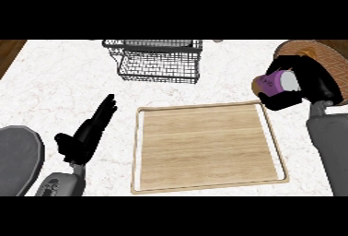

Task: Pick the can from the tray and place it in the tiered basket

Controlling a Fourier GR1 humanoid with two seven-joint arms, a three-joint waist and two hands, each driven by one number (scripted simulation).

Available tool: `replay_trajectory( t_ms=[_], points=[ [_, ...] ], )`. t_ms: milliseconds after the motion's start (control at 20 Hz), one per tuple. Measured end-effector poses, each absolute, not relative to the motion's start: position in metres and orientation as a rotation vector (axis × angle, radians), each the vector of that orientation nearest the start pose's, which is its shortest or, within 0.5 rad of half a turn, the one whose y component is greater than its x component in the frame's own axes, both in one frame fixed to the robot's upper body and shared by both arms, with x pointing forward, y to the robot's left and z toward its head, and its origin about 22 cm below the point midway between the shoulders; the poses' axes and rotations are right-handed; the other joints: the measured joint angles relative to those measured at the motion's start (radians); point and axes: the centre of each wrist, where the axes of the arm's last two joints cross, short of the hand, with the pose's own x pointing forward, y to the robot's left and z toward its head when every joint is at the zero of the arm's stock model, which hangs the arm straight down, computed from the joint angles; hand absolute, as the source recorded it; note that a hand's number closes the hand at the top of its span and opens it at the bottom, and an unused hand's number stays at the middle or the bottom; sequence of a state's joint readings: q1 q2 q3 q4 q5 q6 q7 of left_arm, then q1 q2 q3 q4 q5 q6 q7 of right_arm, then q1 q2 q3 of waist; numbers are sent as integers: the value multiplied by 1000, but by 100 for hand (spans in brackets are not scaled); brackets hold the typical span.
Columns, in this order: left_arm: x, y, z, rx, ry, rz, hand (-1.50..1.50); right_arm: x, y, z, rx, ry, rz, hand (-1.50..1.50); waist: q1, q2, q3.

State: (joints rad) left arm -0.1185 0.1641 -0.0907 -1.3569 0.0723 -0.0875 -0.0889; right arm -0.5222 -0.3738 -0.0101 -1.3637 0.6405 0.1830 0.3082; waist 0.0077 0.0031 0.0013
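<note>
One black left hand (85, 136) lying straight-fingered near worktop's left edge | one square wooden tray (272, 138) sitting bare mid-worktop | one black right hand (306, 80) curling round one purple can (275, 84), lifted beyond tray's far-right corner | one black wire tiered basket (159, 60) standing at far edge

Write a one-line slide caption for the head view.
Right hand holds the purple can above the counter beside the wooden tray, wire tiered basket ahead, left hand open.

You see the tray (207, 150) lying on the tabletop (61, 83) in front of the tiered basket (159, 62). The right robot hand (306, 80) holds the can (275, 84) beyond the tray's right far corner; the left robot hand (88, 131) lies left of the tray.
</note>
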Motion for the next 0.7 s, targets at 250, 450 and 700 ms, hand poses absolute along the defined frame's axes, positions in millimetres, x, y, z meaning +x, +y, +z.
replay_trajectory(
  t_ms=[250, 450, 700],
  points=[
    [267, 236, -21, -84, -1533, -236, 0, 369, -250, 178, -774, -1538, 726, 150, 2, -2, -1],
    [264, 231, -20, -83, -1534, -237, 0, 380, -224, 219, -733, -1589, 711, 150, 3, -3, -2],
    [271, 230, -19, -88, -1538, -241, 0, 399, -182, 272, -699, -1608, 665, 150, 11, -1, -2]
  ],
)
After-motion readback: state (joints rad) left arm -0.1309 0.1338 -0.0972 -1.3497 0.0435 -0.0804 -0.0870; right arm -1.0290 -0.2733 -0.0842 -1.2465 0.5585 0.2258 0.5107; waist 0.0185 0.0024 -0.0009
